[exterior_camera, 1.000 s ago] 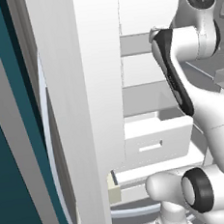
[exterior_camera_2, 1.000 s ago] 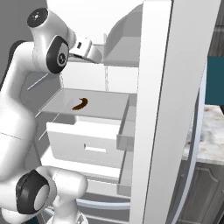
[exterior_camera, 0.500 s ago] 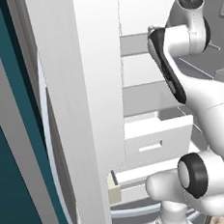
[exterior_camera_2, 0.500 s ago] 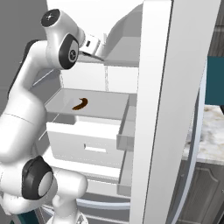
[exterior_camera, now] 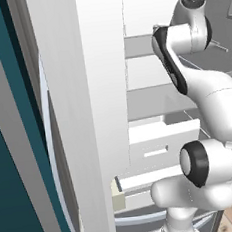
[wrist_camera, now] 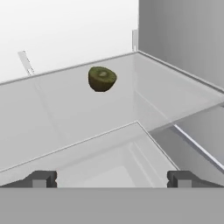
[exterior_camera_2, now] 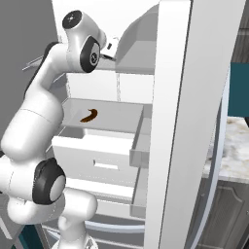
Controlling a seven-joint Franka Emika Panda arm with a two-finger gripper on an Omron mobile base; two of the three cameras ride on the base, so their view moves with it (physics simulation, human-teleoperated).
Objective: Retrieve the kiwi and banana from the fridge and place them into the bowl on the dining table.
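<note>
In the hand view the kiwi (wrist_camera: 102, 78), olive-green and cut side up, lies on a clear glass shelf deep inside the fridge (exterior_camera_2: 121, 92). My gripper (wrist_camera: 111, 179) is open, level with that shelf's front edge and well short of the fruit, with nothing between its fingertips (wrist_camera: 41, 178). The banana (exterior_camera_2: 89, 115), dark brown and curved, rests on the shelf above the white drawer, below my arm. A kitchen counter (exterior_camera_2: 237, 146) shows its speckled marble top past the open door. The bowl is out of view.
The open right fridge door (exterior_camera_2: 189, 121) stands close beside my arm, and the left door (exterior_camera: 81, 101) walls off the other side. A white drawer (exterior_camera_2: 104, 155) juts out below the banana. The fridge's grey side wall (wrist_camera: 183, 39) is to the right of the kiwi.
My arm has swung its upper joints toward the fridge's middle and pushed the hand further in at upper-shelf height. The banana has not moved and the jaws have stayed wide.
</note>
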